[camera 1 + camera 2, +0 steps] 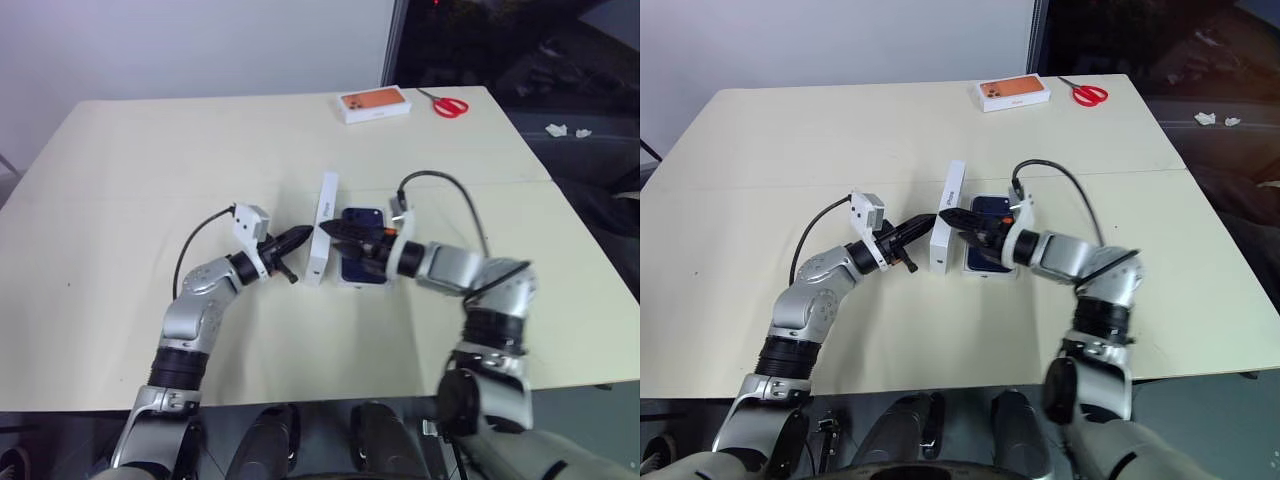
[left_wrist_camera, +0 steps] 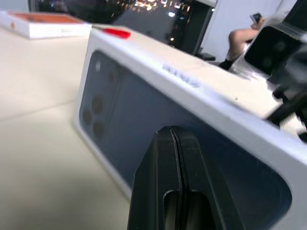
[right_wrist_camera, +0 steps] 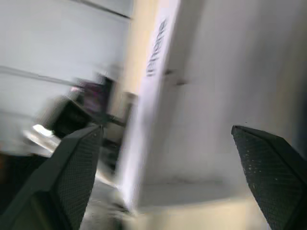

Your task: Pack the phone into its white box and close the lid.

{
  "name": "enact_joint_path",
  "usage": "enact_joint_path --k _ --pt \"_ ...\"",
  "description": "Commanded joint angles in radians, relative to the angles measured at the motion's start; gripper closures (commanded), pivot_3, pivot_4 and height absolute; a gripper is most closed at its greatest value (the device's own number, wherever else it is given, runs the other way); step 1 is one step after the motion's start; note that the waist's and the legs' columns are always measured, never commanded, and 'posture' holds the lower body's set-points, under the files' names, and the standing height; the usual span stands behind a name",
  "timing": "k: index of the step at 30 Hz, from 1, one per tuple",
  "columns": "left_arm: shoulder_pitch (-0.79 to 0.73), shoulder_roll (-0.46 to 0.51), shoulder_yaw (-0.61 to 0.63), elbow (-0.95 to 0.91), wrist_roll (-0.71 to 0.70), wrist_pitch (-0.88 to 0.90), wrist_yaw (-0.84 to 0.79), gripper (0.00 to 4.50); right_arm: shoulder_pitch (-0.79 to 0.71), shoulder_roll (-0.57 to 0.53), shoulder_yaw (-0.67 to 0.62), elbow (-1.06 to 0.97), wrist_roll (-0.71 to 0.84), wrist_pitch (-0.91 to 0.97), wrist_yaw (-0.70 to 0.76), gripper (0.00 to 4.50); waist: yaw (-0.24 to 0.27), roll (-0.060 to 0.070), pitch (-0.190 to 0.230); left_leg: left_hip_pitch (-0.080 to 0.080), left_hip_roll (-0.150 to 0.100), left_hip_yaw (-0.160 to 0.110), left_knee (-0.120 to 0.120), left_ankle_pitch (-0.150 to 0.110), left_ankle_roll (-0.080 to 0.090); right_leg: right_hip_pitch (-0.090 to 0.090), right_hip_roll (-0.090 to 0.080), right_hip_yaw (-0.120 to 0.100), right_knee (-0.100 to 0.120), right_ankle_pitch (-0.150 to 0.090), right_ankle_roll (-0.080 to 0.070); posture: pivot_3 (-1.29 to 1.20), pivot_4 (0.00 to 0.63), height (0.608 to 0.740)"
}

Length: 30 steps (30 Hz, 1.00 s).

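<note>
The lid point(image 1: 322, 240) is standing on edge on the worktop point(image 1: 150, 180). The left claw point(image 1: 296, 240), pinched tight, is touching its printed face; the right claw point(image 3: 168, 182), spread wide, is hovering over the phone point(image 1: 362, 245).

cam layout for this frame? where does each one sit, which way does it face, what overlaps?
Head stereo pair: looks forward and down at the table; both arms, left gripper, right gripper, lid on edge, phone.
Left wrist: along shut fingers at the lid's printed face.
Right wrist: between open fingers at the lid's white inside.
Shared: the lid.
</note>
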Motion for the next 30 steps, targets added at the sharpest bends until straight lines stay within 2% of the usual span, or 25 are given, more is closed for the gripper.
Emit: enact_joint_path --k 1,3,5,10,13,17,20,21,27,30 --pt "-0.008 -0.005 -0.008 -0.014 -0.007 -0.003 -0.022 4.5 0.047 -0.265 0.264 -0.173 -0.21 -0.199 0.334 0.02 -0.002 0.0 0.0 0.0 0.0 0.0 0.0 0.0 0.0 0.0 0.0 0.0 0.0 0.0 0.0 0.0 0.15 0.74" --pt "-0.012 -0.023 -0.023 0.0 -0.004 -0.007 -0.029 4.5 0.054 -0.387 0.321 -0.185 -0.267 -0.276 0.477 0.02 0.0 -0.001 0.001 0.0 0.0 0.0 0.0 0.0 0.0 0.001 0.001 -0.001 -0.001 0.0 0.001 0.0 0.15 0.74" --pt "-0.017 -0.038 -0.036 0.01 0.001 -0.002 -0.027 4.5 0.059 -0.441 0.367 -0.173 -0.341 -0.373 0.556 0.02 -0.006 -0.001 0.001 0.001 0.001 0.0 0.001 0.0 0.0 0.003 0.001 -0.002 -0.002 0.0 0.001 0.0 0.15 0.74" --pt "-0.014 -0.077 -0.07 0.002 0.009 0.005 -0.028 4.5 0.065 -0.483 0.472 -0.125 -0.557 -0.597 0.651 0.02 -0.001 -0.002 0.001 0.002 0.001 -0.001 0.001 0.0 0.0 0.004 0.0 -0.002 -0.002 0.0 0.001 0.0 0.15 0.74" --pt "-0.004 -0.075 -0.068 -0.042 -0.019 0.045 -0.035 4.5 0.068 -0.469 0.501 -0.096 -0.634 -0.653 0.663 0.82 0.007 -0.002 0.001 0.002 0.001 -0.001 0.001 0.0 0.0 0.004 0.0 -0.002 -0.003 0.0 0.001 0.0 0.15 0.74" --pt "-0.007 0.013 0.016 -0.05 -0.024 0.056 -0.02 4.5 0.053 -0.469 0.59 -0.041 -0.846 -0.853 0.642 2.77 0.02 -0.002 0.001 0.002 0.001 -0.001 0.001 0.0 0.0 0.003 0.0 -0.001 -0.003 0.0 0.001 0.0 0.15 0.74" --pt "-0.013 0.057 0.048 -0.035 -0.019 0.053 -0.015 4.5 0.031 -0.447 0.597 0.02 -0.917 -0.919 0.638 4.29 0.024 -0.002 0.001 0.002 0.001 -0.001 0.001 0.0 -0.001 0.003 0.0 -0.002 -0.002 0.0 0.001 0.0 0.15 0.74" --pt "-0.014 0.061 0.051 -0.033 -0.017 0.052 -0.013 4.5 0.028 -0.44 0.594 0.032 -0.927 -0.928 0.644 4.46 0.025 -0.002 0.001 0.002 0.001 -0.001 0.001 0.0 -0.001 0.003 0.0 -0.002 -0.002 0.0 0.001 0.0 0.15 0.74" --pt "-0.048 0.078 0.006 0.078 0.064 0.102 0.022 4.5 0.013 -0.407 0.595 0.054 -0.989 -0.963 0.67 4.46 0.033 -0.002 0.001 0.002 -0.001 -0.002 0.002 0.0 -0.001 0.004 -0.001 -0.002 -0.003 0.0 0.001 0.0 0.15 0.74" --pt "-0.11 0.03 -0.053 0.166 0.094 0.19 0.045 4.5 0.008 -0.388 0.59 0.081 -1.011 -0.962 0.665 4.46 0.037 -0.002 0.001 0.001 -0.001 -0.002 0.002 0.0 -0.001 0.004 -0.001 -0.002 -0.003 0.0 0.001 0.0 0.15 0.74"
